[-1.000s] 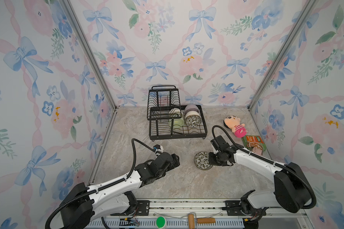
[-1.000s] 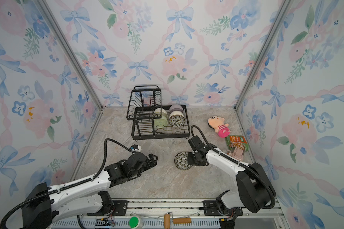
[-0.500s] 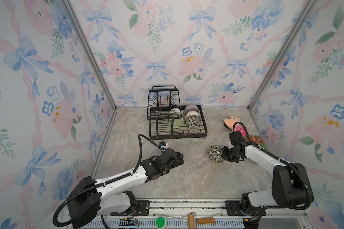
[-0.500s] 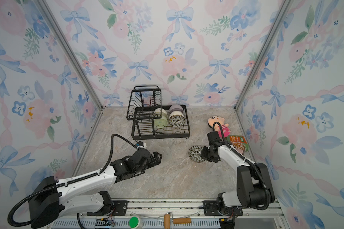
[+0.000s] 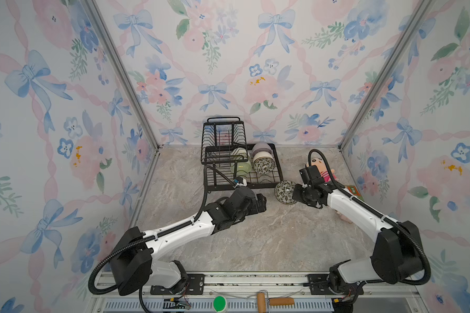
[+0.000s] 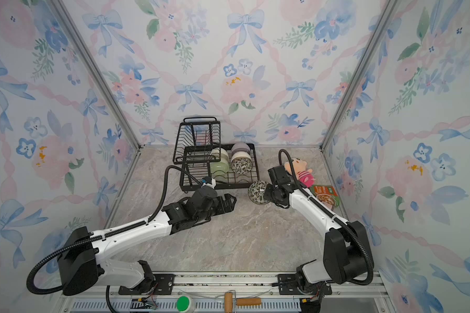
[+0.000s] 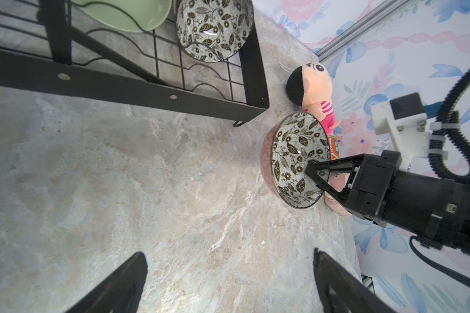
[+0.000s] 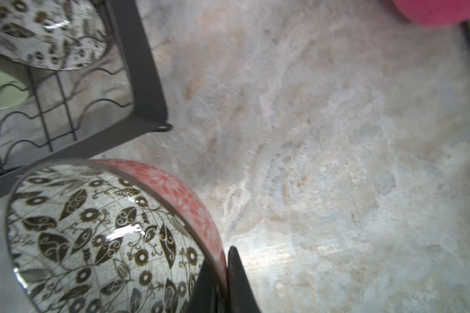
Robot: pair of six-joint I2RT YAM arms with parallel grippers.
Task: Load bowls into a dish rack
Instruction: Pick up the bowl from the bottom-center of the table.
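A leaf-patterned bowl (image 5: 285, 192) (image 8: 92, 238) with a red outside is tipped on its side just off the front right corner of the black wire dish rack (image 5: 279, 173). My right gripper (image 5: 293, 193) (image 8: 223, 254) is shut on its rim, one finger inside and one outside. In the rack stand a lavender bowl (image 5: 261, 148), a cream bowl (image 5: 262, 156), a second leaf-patterned bowl (image 5: 263, 165), a pale green bowl (image 5: 240, 169) and another cream bowl (image 5: 240, 153). My left gripper (image 5: 262, 202) (image 7: 228, 252) hangs open and empty over the table, in front of the rack.
A plush doll (image 5: 320, 166) lies behind my right arm near the right wall. A snack packet (image 6: 324, 193) sits beside it. On the front rail are a green button (image 5: 219, 303) and a wooden-handled tool (image 5: 274, 300).
My right gripper has tipped the leaf-patterned bowl up on edge and carried it back toward the rack's front right corner. My left arm has reached forward toward the rack, still open.
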